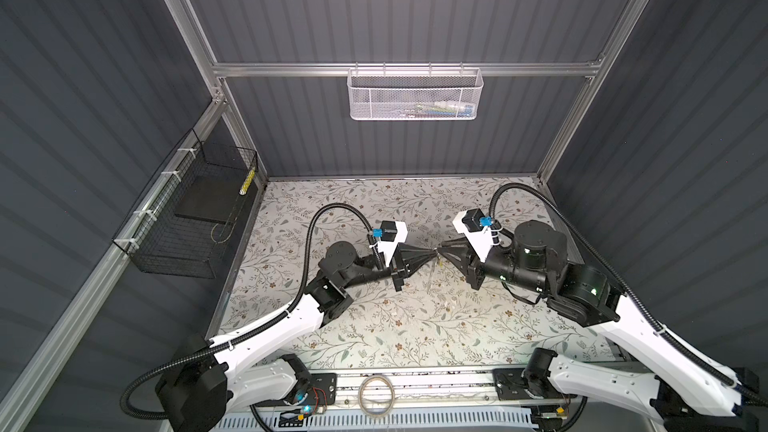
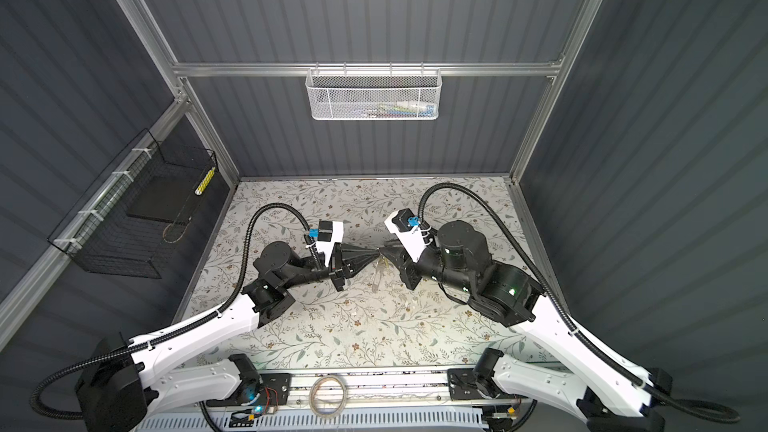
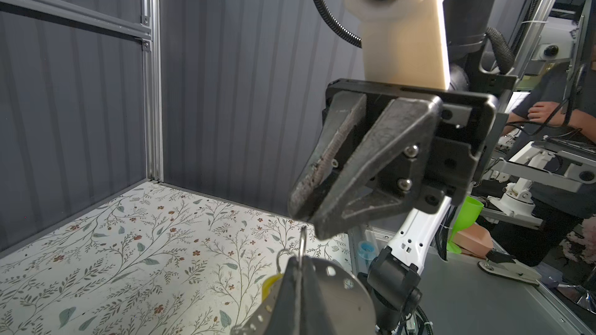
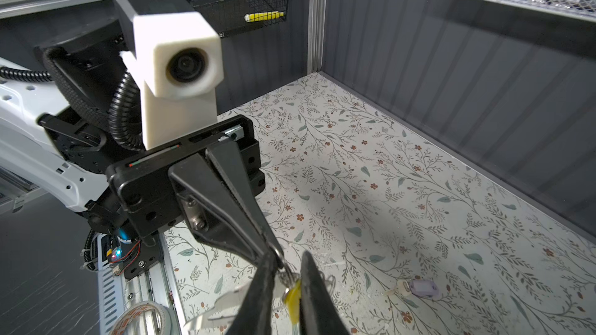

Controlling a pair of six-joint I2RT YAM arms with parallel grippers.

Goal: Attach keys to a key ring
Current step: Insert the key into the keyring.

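Observation:
In both top views my grippers meet tip to tip above the middle of the floral table. My left gripper is shut on the thin metal key ring, which it holds edge-up. My right gripper faces it with the jaws narrowly apart. The yellow key hangs in that gap, against one finger. The lilac key lies flat on the table, apart from both grippers.
A tan tape roll sits on the front rail. A black wire basket hangs on the left wall. A white mesh basket hangs on the back wall. A pale flat tag hangs beside the fingers.

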